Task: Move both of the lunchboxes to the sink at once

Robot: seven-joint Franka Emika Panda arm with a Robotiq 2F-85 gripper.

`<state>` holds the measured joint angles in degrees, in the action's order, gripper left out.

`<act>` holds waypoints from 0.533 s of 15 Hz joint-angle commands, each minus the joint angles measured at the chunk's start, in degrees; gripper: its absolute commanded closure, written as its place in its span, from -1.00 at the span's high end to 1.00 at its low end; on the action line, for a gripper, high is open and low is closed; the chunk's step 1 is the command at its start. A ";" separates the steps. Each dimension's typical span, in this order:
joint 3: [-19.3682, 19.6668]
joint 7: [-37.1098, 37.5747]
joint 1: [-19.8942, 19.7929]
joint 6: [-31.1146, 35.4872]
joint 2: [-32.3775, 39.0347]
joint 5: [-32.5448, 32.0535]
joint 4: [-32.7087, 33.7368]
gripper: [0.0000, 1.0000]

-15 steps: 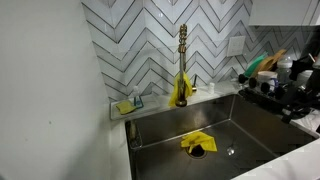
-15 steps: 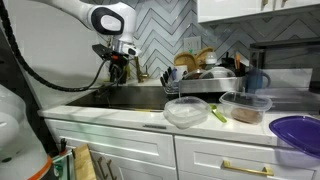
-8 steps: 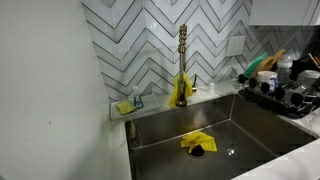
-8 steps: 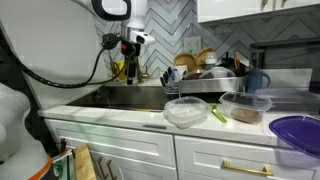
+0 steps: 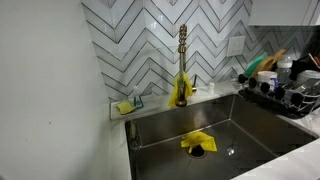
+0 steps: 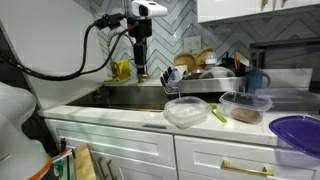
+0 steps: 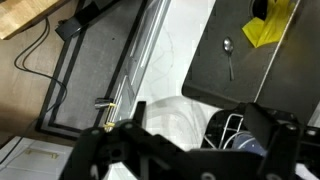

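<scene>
Steel sink (image 5: 255,125) low in the frame, white worktop (image 6: 100,113) in front, claw (image 6: 141,70) aloft.
Yellow cloth (image 5: 197,142) at the drain, gold faucet (image 5: 183,55) behind at centre. First lunchbox (image 6: 186,111) on the worktop just right of centre, second lunchbox (image 6: 245,105) beside it toward the right edge, both outside the sink. Claw at upper centre above the sink, pointing down, fingers spread, gripping nothing, well apart from both.
</scene>
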<state>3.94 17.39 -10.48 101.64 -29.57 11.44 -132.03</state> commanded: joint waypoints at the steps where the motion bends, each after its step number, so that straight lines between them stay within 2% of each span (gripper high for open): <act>1: 0.08 0.38 0.16 -0.13 0.06 -0.09 0.17 1.00; 4: 0.34 1.85 -0.58 0.55 1.03 -0.08 0.70 1.00; 8: 1.51 -0.05 -2.32 4.56 5.23 -4.73 3.48 1.00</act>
<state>4.70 18.59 -11.81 104.12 -27.83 10.04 -131.03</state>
